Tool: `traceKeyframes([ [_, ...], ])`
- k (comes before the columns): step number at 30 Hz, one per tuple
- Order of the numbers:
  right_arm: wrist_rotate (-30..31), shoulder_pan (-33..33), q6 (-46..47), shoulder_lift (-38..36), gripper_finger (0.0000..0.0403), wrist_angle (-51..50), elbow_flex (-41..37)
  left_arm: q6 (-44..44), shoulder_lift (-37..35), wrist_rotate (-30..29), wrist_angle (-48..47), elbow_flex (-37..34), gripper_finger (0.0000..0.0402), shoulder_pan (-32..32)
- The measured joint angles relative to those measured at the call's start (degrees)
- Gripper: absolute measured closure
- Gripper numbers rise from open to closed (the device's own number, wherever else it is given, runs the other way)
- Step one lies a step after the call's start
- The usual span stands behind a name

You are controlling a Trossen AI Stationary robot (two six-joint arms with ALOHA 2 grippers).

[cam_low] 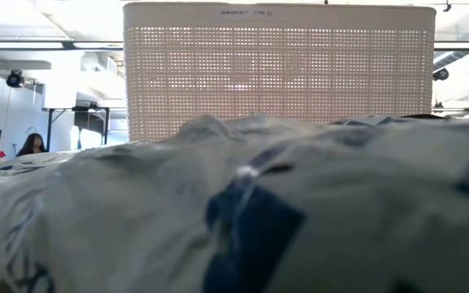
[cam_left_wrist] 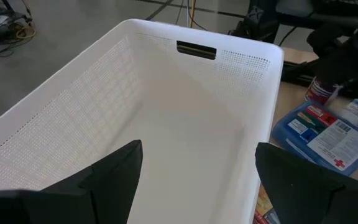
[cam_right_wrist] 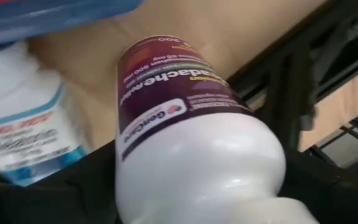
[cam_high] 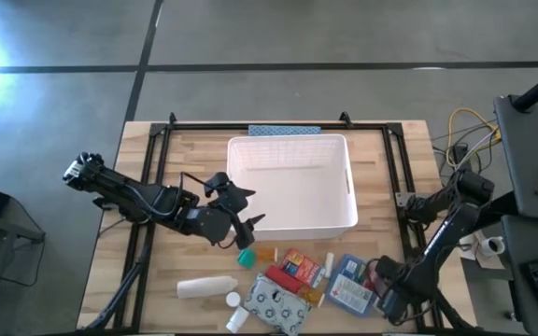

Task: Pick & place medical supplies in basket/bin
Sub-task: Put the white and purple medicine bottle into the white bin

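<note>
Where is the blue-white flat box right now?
High view: the blue-white flat box lies near the table's front edge, right of the red-orange box, beside the right gripper.

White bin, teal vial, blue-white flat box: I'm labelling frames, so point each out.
white bin (cam_high: 350, 187): high view, right wall.
teal vial (cam_high: 247, 257): high view, its cap.
blue-white flat box (cam_high: 350, 290): high view, middle of its top face.

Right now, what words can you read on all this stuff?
"GeriCare" and "headache": on the white bottle between the right gripper fingers, upside down in the right wrist view.
Small white box beside it: blurred.
White bin wall print: too small.
Blue-white flat box labels: too small.
</note>
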Motion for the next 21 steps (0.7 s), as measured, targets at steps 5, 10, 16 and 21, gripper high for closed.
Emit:
traceKeyframes([
  [5, 2.7, -0.2, 6.0, -5.8, 0.0134, -0.1, -1.3, -0.1, 0.0, 0.0, 0.0, -0.1, 0.0109, 0.0],
  [10, 13.6, -0.1, 14.3, -14.6, 0.0134, 0.0, 0.0, -0.1, 0.0, 0.0, 0.0, -0.1, 0.0109, 0.0],
  [16, 38.3, -0.2, 18.8, -27.2, 0.0134, 2.4, 4.5, -0.1, 0.0, -0.1, -0.1, -0.1, 0.0109, 0.0],
  [21, 57.4, -2.2, 11.7, -32.8, 0.0134, 4.7, 8.2, -0.4, 0.0, -0.2, -0.1, -0.1, 0.0109, 0.0],
])
